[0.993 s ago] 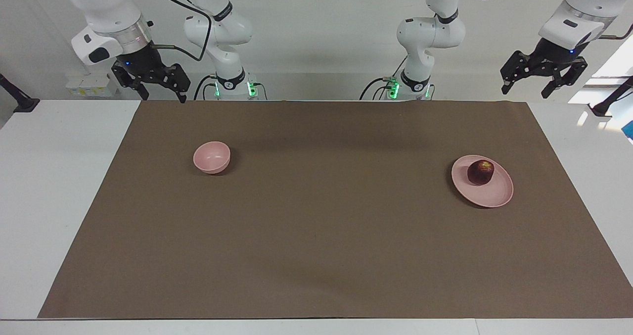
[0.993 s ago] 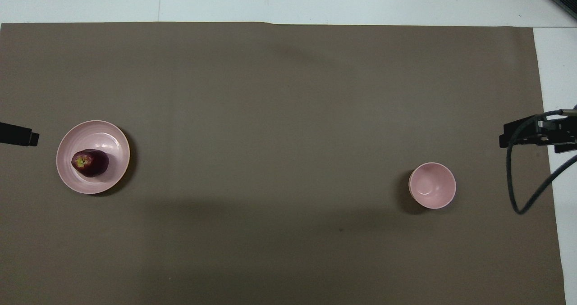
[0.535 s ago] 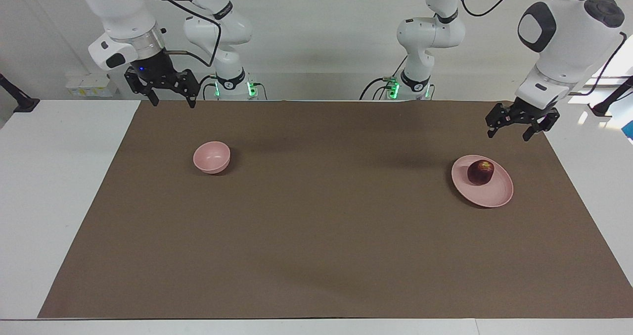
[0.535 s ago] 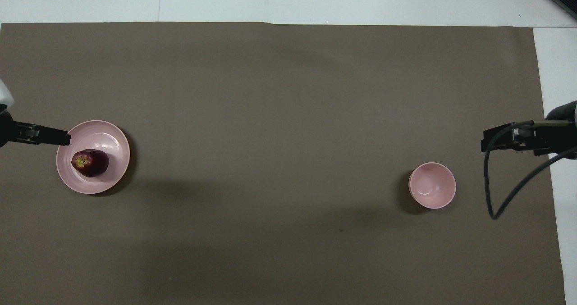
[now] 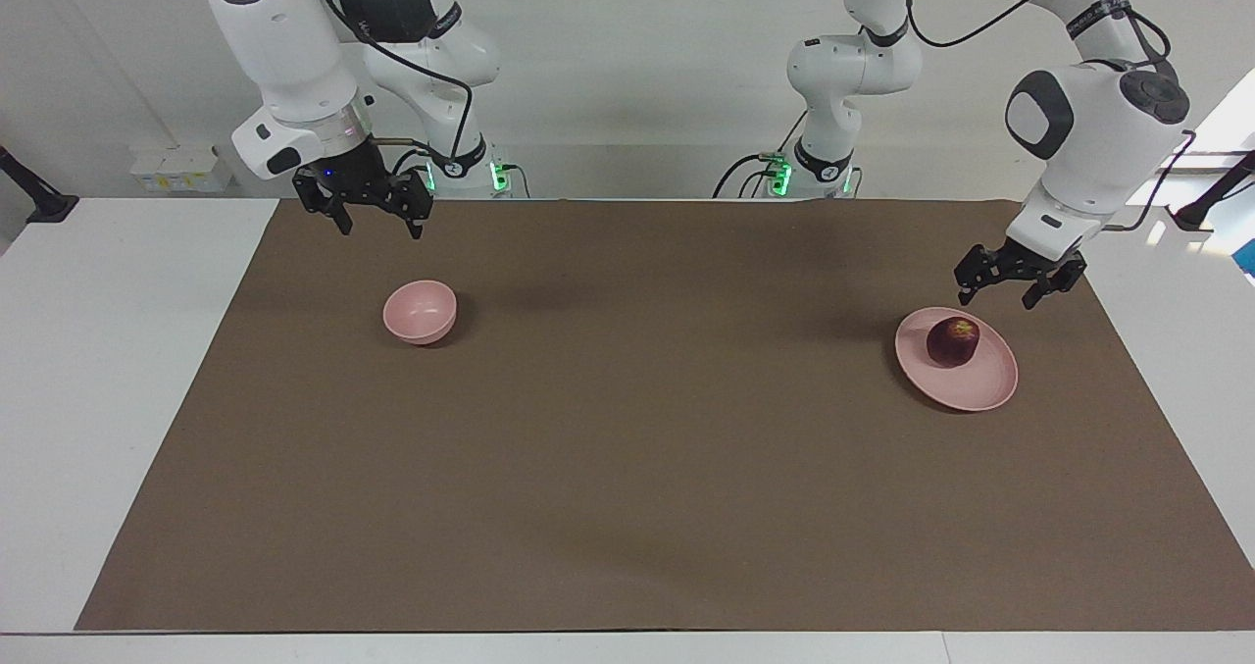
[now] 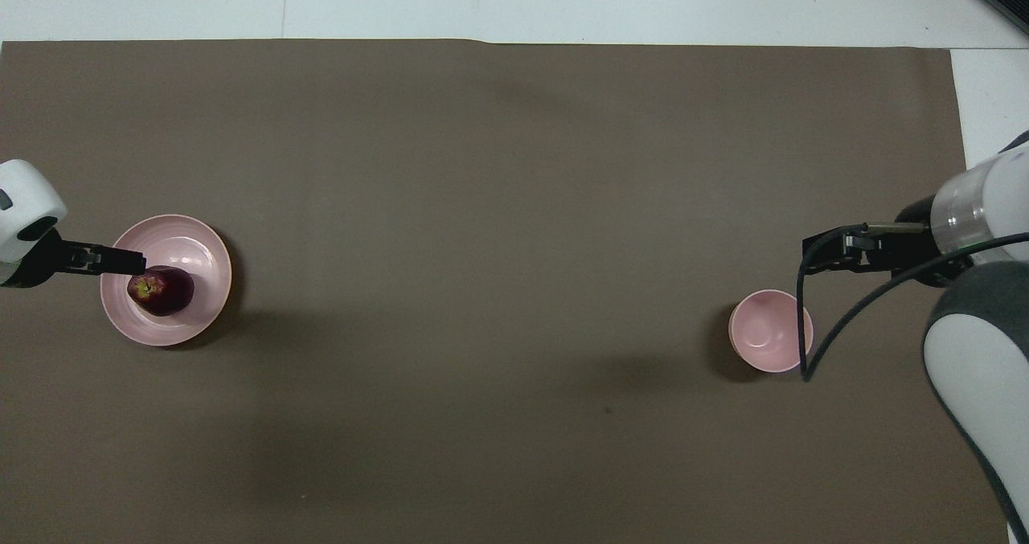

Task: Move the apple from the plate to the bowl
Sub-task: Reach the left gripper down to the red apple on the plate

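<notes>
Red apple [image 5: 953,340] on plate [image 5: 971,389], open left gripper [image 5: 1015,296] seemingly just above

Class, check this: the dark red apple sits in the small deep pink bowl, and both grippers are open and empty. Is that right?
Not quite. The dark red apple sits on the flat pale pink plate, as the facing view shows; the small deep pink bowl is empty. The left gripper and right gripper are open and empty.

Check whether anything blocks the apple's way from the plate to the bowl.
Nothing visible does. The apple sits on the plate, and only bare brown mat lies between it and the empty bowl.
</notes>
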You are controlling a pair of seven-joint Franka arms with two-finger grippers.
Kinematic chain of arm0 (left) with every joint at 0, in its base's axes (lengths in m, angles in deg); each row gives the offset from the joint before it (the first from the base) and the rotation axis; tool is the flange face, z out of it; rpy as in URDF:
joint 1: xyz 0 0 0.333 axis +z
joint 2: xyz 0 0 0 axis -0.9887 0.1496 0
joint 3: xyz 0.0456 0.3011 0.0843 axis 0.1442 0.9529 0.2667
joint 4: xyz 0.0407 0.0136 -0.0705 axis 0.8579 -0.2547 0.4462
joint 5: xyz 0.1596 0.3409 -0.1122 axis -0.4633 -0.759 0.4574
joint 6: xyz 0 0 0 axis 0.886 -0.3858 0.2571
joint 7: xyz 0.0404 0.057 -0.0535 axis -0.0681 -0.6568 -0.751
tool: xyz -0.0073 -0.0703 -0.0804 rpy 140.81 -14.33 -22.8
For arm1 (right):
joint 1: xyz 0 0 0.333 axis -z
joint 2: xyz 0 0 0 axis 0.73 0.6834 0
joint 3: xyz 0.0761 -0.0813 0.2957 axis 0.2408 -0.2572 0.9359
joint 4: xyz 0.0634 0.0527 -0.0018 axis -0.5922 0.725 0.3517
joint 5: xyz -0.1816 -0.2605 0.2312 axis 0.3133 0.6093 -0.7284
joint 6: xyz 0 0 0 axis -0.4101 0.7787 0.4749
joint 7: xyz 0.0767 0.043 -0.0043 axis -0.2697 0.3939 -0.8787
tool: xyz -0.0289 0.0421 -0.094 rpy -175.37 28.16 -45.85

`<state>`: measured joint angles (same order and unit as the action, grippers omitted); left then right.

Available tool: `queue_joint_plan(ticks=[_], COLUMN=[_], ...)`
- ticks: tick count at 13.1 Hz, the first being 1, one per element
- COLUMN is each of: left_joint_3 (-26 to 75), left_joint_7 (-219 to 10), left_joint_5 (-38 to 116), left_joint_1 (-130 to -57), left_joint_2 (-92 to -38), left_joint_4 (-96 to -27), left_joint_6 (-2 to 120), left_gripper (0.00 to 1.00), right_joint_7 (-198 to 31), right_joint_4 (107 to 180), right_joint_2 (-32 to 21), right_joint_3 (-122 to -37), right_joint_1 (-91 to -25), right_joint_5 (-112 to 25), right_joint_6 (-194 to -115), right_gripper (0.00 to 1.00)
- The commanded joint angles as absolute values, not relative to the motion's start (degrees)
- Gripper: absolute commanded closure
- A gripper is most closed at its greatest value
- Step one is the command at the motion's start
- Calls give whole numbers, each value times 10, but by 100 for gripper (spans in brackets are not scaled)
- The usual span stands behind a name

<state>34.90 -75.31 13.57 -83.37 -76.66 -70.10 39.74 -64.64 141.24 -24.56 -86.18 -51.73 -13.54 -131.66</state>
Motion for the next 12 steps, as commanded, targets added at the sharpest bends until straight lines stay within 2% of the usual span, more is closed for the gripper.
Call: queue_joint_plan(ticks=[1, 8, 9, 10, 11, 12], left_joint_3=[346, 346, 346, 346, 346, 346], left_joint_7=[-742, -737, -737, -736, -734, -731], left_joint_5=[141, 141, 141, 141, 142, 142], left_joint_1=[-821, -817, -817, -817, -817, -817], left_joint_2=[-756, -711, -710, -707, -708, -708], left_joint_4=[-749, -804, -819, -823, -823, -823], left_joint_6=[477, 584, 608, 618, 615, 609], left_gripper=[0, 0, 4, 11, 25, 54], right_joint_7=[-614, -528, -514, -496, -477, -456], right_joint_4=[1448, 1457, 1457, 1458, 1459, 1464], right_joint_2=[-258, -246, -243, -242, -243, -244], right_joint_3=[-860, -859, -859, -859, -859, -859], right_joint_1=[-519, -558, -565, -566, -572, -587], right_joint_5=[-160, -173, -192, -211, -218, -219], right_joint_6=[-1343, -1373, -1377, -1379, -1377, -1376], right_gripper=[0, 0, 0, 0, 0, 0])
